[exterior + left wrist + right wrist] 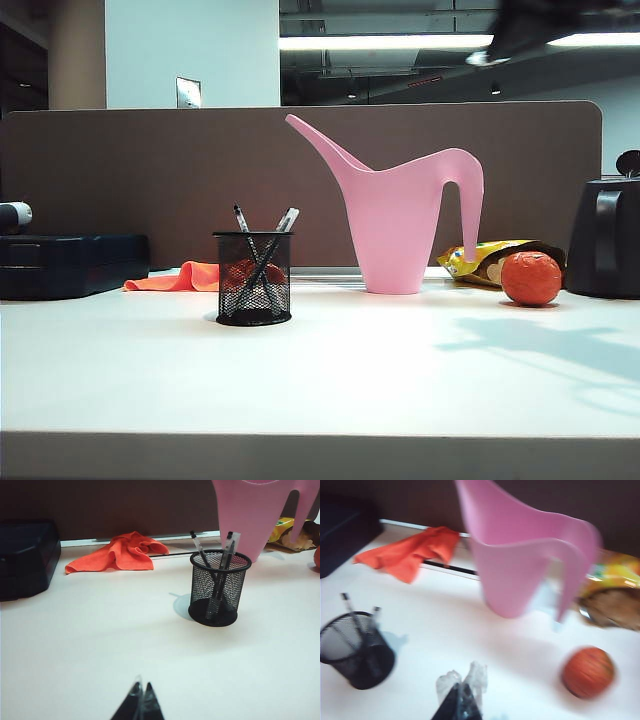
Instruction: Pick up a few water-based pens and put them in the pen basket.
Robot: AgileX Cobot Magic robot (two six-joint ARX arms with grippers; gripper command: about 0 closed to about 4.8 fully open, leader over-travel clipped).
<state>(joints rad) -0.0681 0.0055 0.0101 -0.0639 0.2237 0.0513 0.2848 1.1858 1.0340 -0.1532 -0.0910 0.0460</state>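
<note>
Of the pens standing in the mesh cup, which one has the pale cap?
In the pen basket, the pen leaning right has the pale, whitish top; the pen leaning left ends in a dark tip.

Basket (253,290): black wire mesh, solid black rim.
Pens (220,575): dark barrels, pale clear upper sections, black tips.
Watering can (400,215): plain pink.
Cloth (120,552): orange-red.
Ball (531,278): orange, faint ribbing.
Packet (480,257): yellow with brown.
Table (320,390): white.
Partition (150,180): brown.
Box (70,262): black.
Left gripper (139,700), right gripper (462,695): dark fingers, clear pads.
</note>
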